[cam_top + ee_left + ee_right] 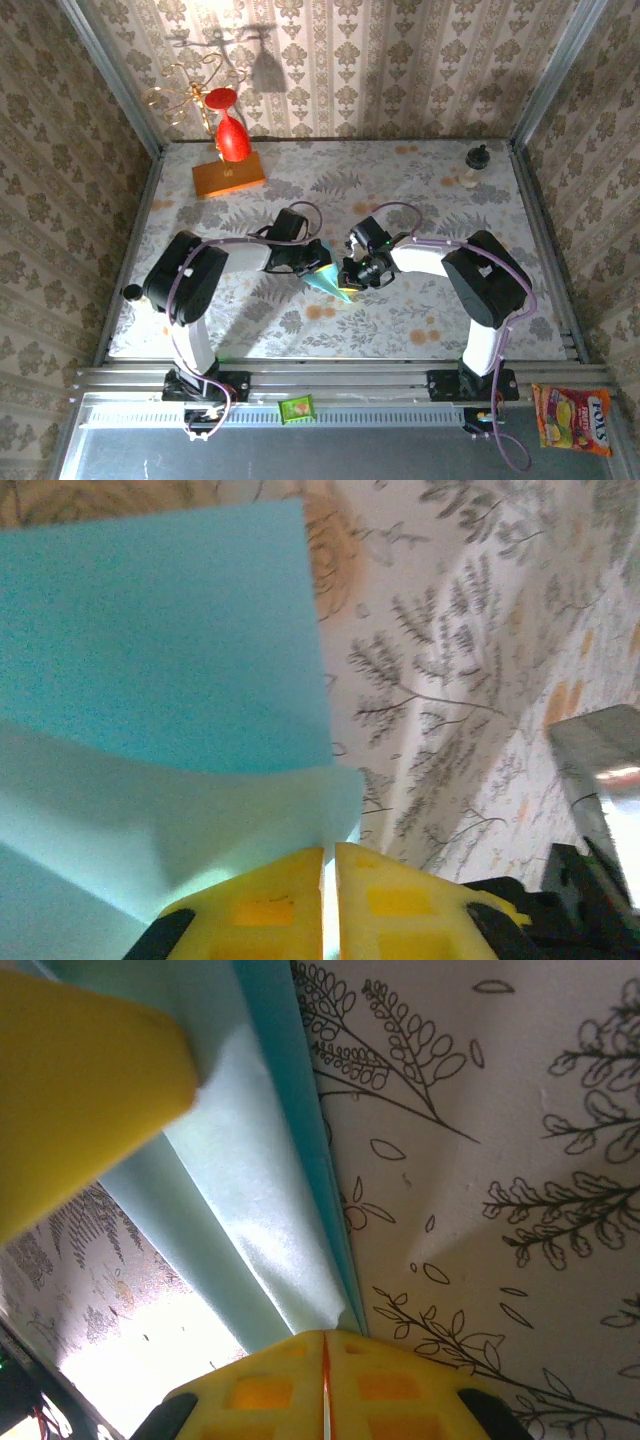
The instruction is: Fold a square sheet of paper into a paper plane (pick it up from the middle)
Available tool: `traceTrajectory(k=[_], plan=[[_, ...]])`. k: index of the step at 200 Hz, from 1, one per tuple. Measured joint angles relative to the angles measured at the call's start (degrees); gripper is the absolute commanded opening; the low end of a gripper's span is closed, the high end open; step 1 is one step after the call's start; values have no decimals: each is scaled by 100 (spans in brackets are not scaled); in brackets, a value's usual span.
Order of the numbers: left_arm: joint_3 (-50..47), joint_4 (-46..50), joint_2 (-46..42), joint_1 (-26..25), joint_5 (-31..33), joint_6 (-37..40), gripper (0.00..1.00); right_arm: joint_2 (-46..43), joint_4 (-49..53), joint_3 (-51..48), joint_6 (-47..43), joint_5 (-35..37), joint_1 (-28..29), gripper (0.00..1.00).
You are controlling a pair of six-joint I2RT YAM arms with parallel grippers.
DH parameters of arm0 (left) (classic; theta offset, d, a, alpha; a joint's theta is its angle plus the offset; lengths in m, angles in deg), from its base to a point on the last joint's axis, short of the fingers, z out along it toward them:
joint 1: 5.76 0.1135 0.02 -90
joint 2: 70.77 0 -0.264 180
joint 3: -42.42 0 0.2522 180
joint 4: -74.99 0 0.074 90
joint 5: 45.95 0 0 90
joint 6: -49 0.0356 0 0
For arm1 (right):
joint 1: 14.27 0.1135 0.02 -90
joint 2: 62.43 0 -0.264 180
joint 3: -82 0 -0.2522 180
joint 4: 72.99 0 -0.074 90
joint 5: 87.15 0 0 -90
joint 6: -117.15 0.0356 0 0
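Observation:
The light-blue paper (328,282) is folded into a pointed dart shape, its tip toward the near right, and is held between both arms at mid-table. My left gripper (314,262) is shut on its left edge. In the left wrist view the yellow fingertips (329,848) pinch a pale flap, and the paper (170,650) spreads up and to the left. My right gripper (350,272) is shut on the other side. In the right wrist view the jaws (325,1334) clamp the layered fold of the paper (250,1190). A yellow finger (80,1080) of the other gripper shows at top left.
An orange block (229,175) with a red glass-like object (232,140) stands at the back left, below a gold wire stand (190,90). A small dark knob (477,158) sits at the back right. A green packet (296,408) and a candy bag (572,420) lie off the near edge.

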Motion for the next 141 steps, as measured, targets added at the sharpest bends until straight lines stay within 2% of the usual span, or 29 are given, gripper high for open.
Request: traceTrajectory(k=[46,83,141], plan=[[-55,-9,-476,-116,127,50,10,7,-2,0,0,2,0,11],[-168,2,-461,-334,125,50,8,28,-7,0,-2,-55,0,11],[-197,-33,-61,-369,111,50,7,42,-13,0,-4,-90,-7,11]])
